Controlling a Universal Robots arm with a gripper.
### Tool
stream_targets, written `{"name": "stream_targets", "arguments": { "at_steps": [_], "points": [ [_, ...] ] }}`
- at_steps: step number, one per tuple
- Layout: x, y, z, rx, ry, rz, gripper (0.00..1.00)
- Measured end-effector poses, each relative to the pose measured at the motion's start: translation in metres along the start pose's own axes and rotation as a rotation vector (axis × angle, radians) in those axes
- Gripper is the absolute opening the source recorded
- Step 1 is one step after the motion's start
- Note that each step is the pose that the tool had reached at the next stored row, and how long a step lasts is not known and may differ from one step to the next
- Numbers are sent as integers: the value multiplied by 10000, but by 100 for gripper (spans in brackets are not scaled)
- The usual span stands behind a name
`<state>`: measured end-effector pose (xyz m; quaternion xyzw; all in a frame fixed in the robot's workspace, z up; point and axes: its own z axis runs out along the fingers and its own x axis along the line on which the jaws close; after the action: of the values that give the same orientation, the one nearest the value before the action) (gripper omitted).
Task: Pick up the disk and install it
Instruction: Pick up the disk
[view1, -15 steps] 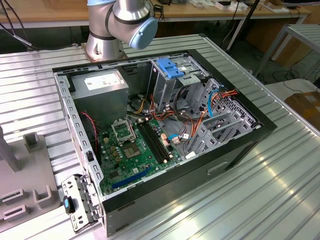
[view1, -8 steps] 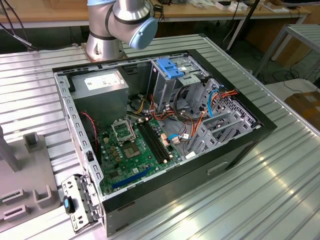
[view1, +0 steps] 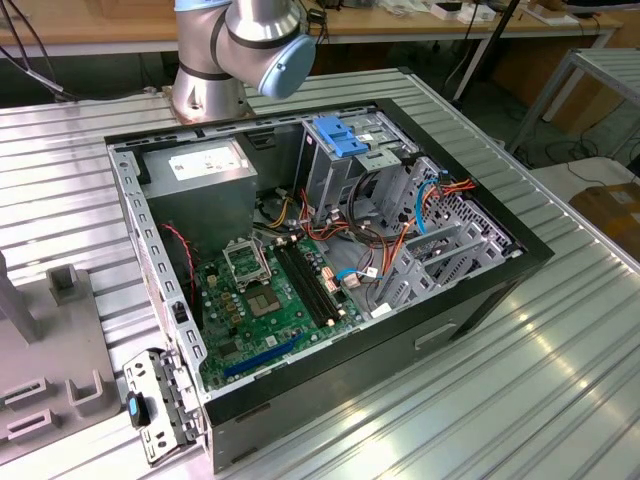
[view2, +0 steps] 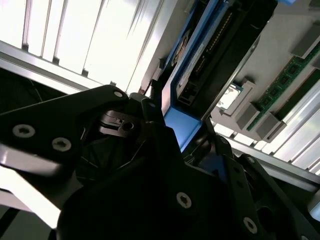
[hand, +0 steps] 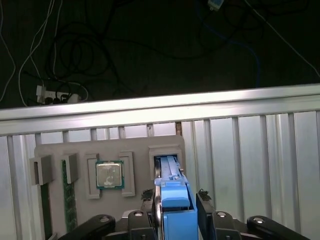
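Pincer (hand: 176, 201) clenched on the disk (hand: 170, 167), one finger against each blue side rail in the first wrist view; we see the disk on edge, its far end at a slot of the grey holder tray (hand: 135, 150) on the ribbed worktop (hand: 250, 160); a processor chip (hand: 109, 175) and a memory stick (hand: 69, 200) occupy neighbouring recesses; the exterior view shows the open computer case (view1: 330, 250).

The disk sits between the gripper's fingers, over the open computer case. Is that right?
Not quite. The disk does sit between the gripper's fingers, but it is over the grey tray, beside the processor chip, not over the computer case. The first wrist view shows this.
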<state>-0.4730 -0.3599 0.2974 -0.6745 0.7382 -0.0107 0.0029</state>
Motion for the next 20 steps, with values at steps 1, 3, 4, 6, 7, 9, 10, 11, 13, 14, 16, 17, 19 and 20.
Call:
{"name": "stream_targets", "arguments": {
  "at_steps": [1,3,4,6,7,9,10,11,13,14,16,17,19,20],
  "points": [
    [1,0,0,-1,2,69,46],
    [1,0,0,-2,3,103,46],
    [1,0,0,-1,3,110,46],
    [1,0,0,-1,3,117,46],
    [1,0,0,-2,3,122,46],
    [1,0,0,-2,3,132,46],
    [1,0,0,-2,4,140,46],
    [1,0,0,-2,4,149,38],
    [1,0,0,-2,4,162,38],
    [1,0,0,-1,3,169,38],
    [1,0,0,-2,4,186,38],
    [1,0,0,-2,4,191,38],
    [1,0,0,-3,5,199,38],
    [1,0,0,-2,5,211,38]
  ]
}}
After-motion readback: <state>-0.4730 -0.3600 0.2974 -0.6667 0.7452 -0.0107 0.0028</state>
